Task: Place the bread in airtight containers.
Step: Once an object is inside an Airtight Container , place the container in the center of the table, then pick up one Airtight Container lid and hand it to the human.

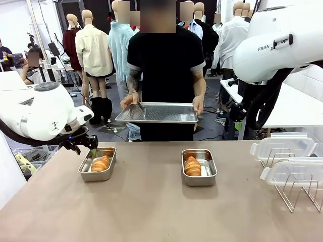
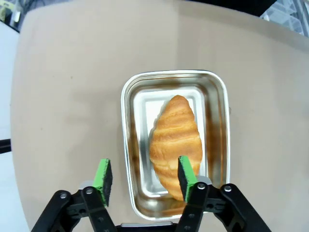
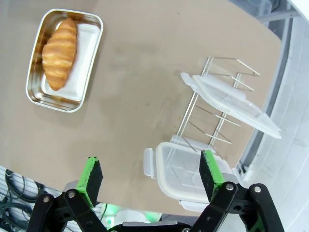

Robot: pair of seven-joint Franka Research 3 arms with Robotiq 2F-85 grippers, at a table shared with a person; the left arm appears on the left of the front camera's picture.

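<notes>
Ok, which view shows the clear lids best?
Right wrist view: both clear lids sit close beneath that camera, seen from above. The front view catches them small at its right edge, one cut off.

Left tool (image 2: 145,176) and right tool (image 3: 150,173) stand spread.

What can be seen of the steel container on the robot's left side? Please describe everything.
It is a small rectangular tin of shiny steel with rounded corners and a rolled rim, without lid. It stands flat on the tan table. One golden croissant lies lengthwise on its floor. The left gripper hangs open above one end; whether it touches the bread is unclear.
</notes>
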